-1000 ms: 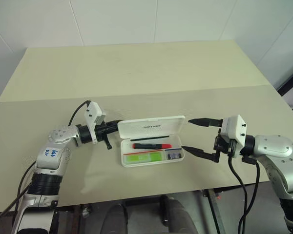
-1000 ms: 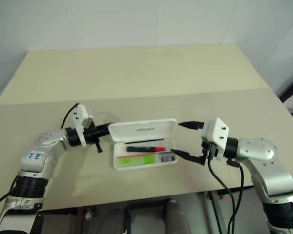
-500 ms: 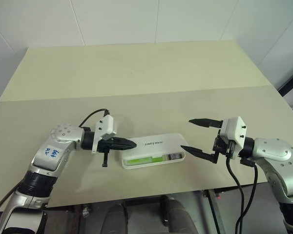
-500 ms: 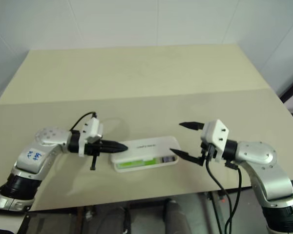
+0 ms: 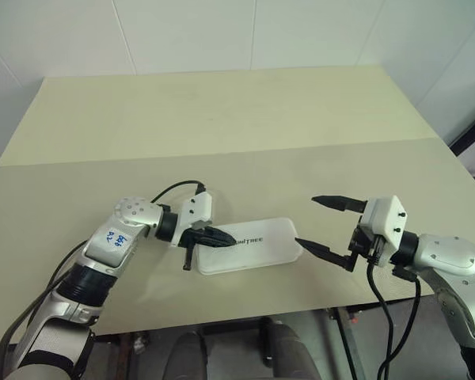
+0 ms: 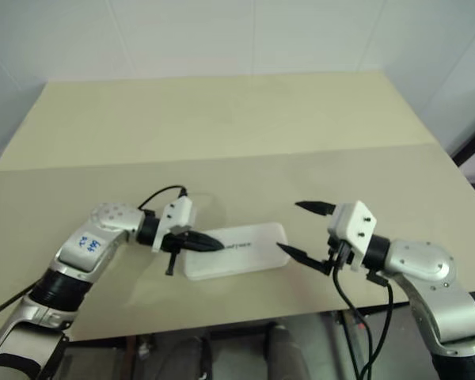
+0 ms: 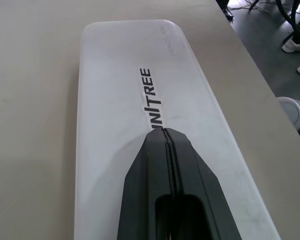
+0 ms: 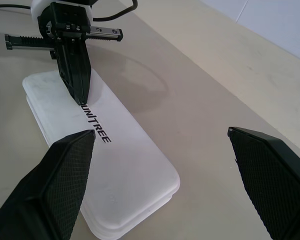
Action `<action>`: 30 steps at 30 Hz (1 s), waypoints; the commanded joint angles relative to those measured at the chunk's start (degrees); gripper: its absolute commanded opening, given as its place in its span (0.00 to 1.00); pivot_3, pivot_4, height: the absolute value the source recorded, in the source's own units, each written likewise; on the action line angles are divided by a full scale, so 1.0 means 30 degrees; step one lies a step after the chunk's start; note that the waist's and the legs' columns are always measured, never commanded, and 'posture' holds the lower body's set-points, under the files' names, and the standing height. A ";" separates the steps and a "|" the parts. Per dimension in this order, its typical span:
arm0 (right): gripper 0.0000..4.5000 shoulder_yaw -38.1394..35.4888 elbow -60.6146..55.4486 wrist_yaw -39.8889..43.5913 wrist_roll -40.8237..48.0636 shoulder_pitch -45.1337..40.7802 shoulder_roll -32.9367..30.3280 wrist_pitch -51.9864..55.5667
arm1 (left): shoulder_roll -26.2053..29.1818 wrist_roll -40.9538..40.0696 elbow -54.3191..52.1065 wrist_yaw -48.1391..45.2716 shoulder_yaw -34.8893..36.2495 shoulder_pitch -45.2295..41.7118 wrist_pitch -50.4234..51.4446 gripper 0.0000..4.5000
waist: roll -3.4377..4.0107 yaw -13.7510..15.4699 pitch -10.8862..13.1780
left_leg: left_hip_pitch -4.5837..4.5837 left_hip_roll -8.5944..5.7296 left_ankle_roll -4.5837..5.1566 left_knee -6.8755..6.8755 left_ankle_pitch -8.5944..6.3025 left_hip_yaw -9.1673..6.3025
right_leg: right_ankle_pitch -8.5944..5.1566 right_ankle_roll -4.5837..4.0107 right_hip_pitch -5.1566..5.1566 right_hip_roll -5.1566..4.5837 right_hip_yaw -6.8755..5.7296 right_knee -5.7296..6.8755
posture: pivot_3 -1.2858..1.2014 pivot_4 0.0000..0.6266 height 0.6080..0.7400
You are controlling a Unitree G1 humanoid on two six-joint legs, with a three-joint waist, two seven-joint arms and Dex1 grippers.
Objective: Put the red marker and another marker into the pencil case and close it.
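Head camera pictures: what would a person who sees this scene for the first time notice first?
First, the white pencil case lying closed near the front edge of the beige table, with the UNITREE lettering on its lid. The left gripper, fingers shut, rests its tips on the lid at the case's left end. The right gripper hangs wide open just off the case's right end, not touching it.

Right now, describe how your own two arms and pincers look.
Both arms are silver-grey metal with black joints and black cables. Each wrist carries a white boxy housing. The left pincer and right pincer each have two black tapered fingers. The left arm bears a white sticker with blue handwriting.
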 commanded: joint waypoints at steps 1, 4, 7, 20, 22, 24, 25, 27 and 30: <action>1.00 -0.0658 -0.1090 -0.0492 0.0357 0.0247 0.0090 0.0071 | -0.0181 0.0564 -0.0328 0.0103 -0.0633 -0.0131 0.0611 0.00 | -0.0001 0.0000 -0.0001 | 0.0001 0.0000 0.0000 0.0003 0.0000 -0.0001 | 0.0000 0.0000 0.0006 0.0000 0.0000 -0.0001 | 0.52 0.24 1.00; 1.00 -0.0611 -0.1263 -0.0761 0.0341 0.0323 0.0161 0.0139 | -0.0081 0.0829 -0.0517 0.0328 -0.0812 0.0094 0.0960 0.00 | -0.0002 -0.0002 -0.0001 | 0.0002 -0.0001 0.0000 0.0008 0.0000 -0.0002 | 0.0000 0.0000 0.0014 -0.0001 0.0001 -0.0008 | 0.52 0.24 1.00; 1.00 -0.0573 -0.1336 -0.0904 0.0347 0.0299 0.0205 0.0180 | 0.0088 0.0789 -0.0966 0.0467 -0.0856 0.0504 0.1463 0.00 | -0.0002 -0.0003 -0.0002 | 0.0006 0.0000 0.0000 0.0006 0.0000 -0.0003 | 0.0000 0.0000 0.0016 0.0000 0.0001 -0.0008 | 0.52 0.24 1.00; 1.00 0.0321 0.0420 -0.0100 0.0183 -0.1043 0.0408 -0.0360 | -0.1116 -0.2616 -0.2643 0.2024 0.3684 0.0625 0.1820 0.00 | -0.0006 -0.0040 -0.0001 | -0.0004 0.0000 0.0008 0.0013 0.0004 -0.0010 | 0.0004 0.0008 0.0010 0.0001 0.0001 -0.0009 | 0.52 0.24 1.00; 1.00 0.0466 0.1033 0.0224 0.0117 -0.1419 0.0475 -0.0537 | -0.1001 -0.4070 -0.3089 0.1869 0.5379 0.0825 0.1908 0.00 | -0.0008 -0.0063 0.0000 | 0.0000 0.0001 0.0008 -0.0003 0.0004 -0.0011 | 0.0003 0.0009 0.0007 0.0006 0.0001 -0.0005 | 0.52 0.24 1.00; 1.00 0.0605 0.1917 0.0689 0.0081 -0.1950 0.0507 -0.0783 | -0.0318 -0.4256 -0.3637 0.1708 0.6543 0.1574 0.1152 0.09 | -0.0006 -0.0111 -0.0002 | 0.0006 0.0002 0.0008 -0.0016 0.0004 -0.0011 | 0.0000 0.0009 0.0004 0.0010 0.0002 0.0005 | 0.52 0.24 1.00; 1.00 0.0747 0.2220 0.0906 0.0055 -0.2173 0.0512 -0.0904 | -0.0067 -0.4166 -0.3814 0.1719 0.6911 0.1992 0.0710 0.14 | -0.0005 -0.0113 -0.0002 | 0.0008 0.0002 0.0008 -0.0025 0.0004 -0.0011 | -0.0001 0.0009 0.0003 0.0011 0.0003 0.0008 | 0.52 0.24 1.00; 1.00 0.0884 0.2771 0.1325 0.0070 -0.2565 0.0530 -0.1123 | 0.0257 -0.4358 -0.4312 0.1968 0.7472 0.2806 0.0577 0.28 | -0.0005 -0.0078 -0.0002 | 0.0018 0.0002 0.0008 -0.0029 0.0004 -0.0010 | -0.0011 0.0011 0.0000 0.0011 0.0003 0.0029 | 0.52 0.24 1.00; 1.00 0.1043 0.3146 0.1674 0.0068 -0.2953 0.0606 -0.1247 | 0.0532 -0.4927 -0.4938 0.2258 0.8533 0.4078 0.0504 0.50 | -0.0007 -0.0019 -0.0001 | 0.0012 0.0001 0.0007 -0.0012 0.0003 -0.0010 | -0.0013 0.0010 -0.0007 0.0009 0.0005 0.0055 | 0.52 0.24 1.00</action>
